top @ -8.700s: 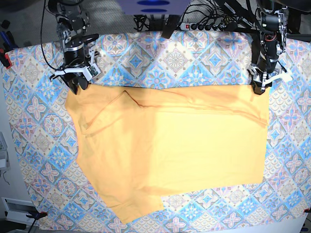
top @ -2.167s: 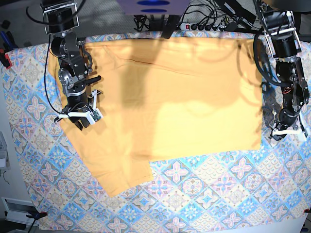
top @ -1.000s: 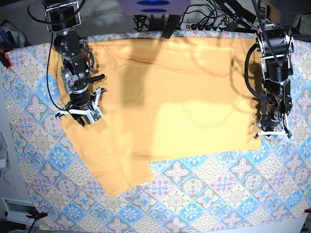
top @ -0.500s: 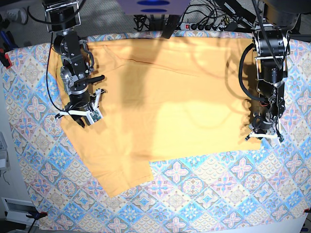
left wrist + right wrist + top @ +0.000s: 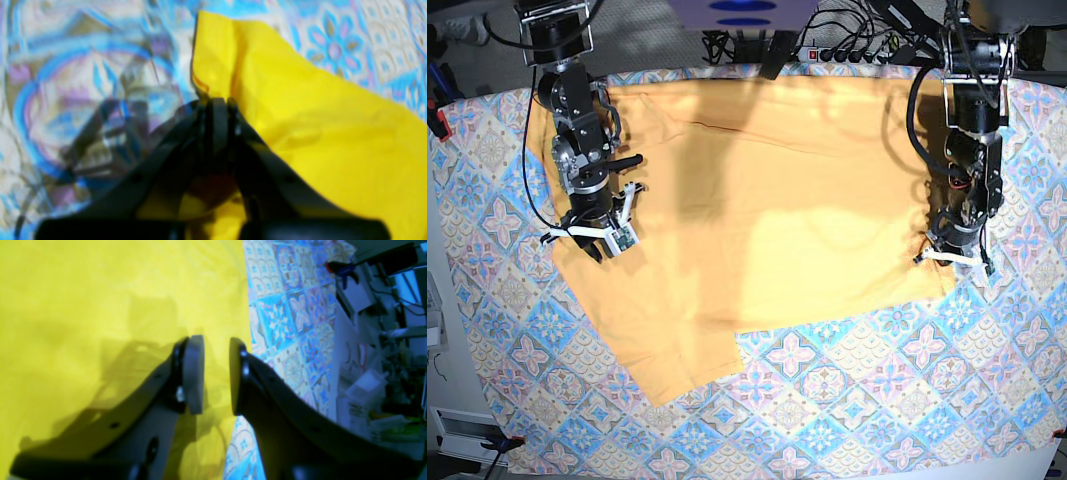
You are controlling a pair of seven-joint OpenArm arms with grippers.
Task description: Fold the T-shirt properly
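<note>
The tablecloth (image 5: 847, 400), all blue and pink tile patterns, covers the whole table, and most of its upper half is hidden under the T-shirt (image 5: 767, 200). The shirt is spread flat, pale yellow-orange, reaching from the far edge of the table down past the middle, with one flap running out toward the near left corner. A few soft creases cross its upper part, and a broad shadow falls down its left-centre.

On the right side of the base view stands the left arm, coming down from the far edge to the shirt's near right corner. The left gripper (image 5: 954, 256) is down on the cloth there. Its wrist camera shows the two dark jaws pressed together with a raised fold of the yellow fabric's edge (image 5: 213, 76) pinched between the tips, the patterned tablecloth showing on either side of that fold.

On the left side the right arm hangs over the shirt's left edge, about halfway down. The right gripper (image 5: 593, 240) sits just above the cloth with its jaws a little apart; in its wrist view the gap between the fingers (image 5: 193, 373) is bare, only yellow fabric beneath and the shirt's edge meeting the tablecloth beside them.
</note>
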